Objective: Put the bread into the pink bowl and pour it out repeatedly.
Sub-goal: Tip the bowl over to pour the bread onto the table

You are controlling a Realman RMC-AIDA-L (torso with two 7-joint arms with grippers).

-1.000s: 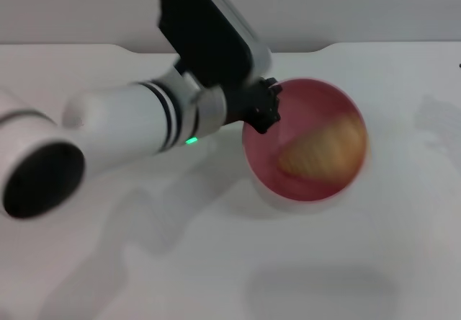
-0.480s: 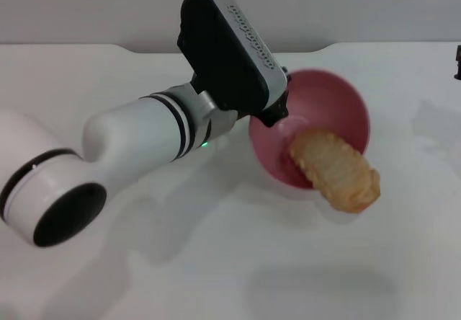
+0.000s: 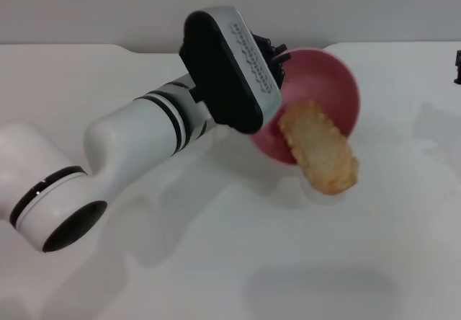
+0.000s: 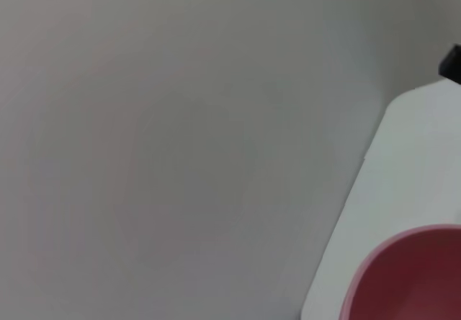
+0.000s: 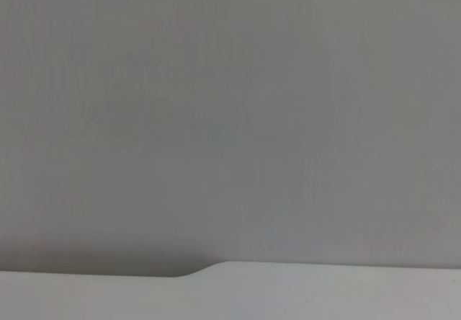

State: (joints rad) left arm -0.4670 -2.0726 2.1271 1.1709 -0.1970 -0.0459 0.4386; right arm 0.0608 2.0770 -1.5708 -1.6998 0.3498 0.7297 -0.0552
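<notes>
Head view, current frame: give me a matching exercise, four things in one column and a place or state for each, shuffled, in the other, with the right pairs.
Things:
1. bread
2. pink bowl
3. left gripper
4. right gripper

Places or states:
A. barely in view at the picture's right edge
B. tipped on its side, mouth facing the camera
C. at the bowl's upper left rim
D. sliding out over the bowl's lower lip, above the white table

Pairs: 1-D, 2-B, 3-C, 4-A
</notes>
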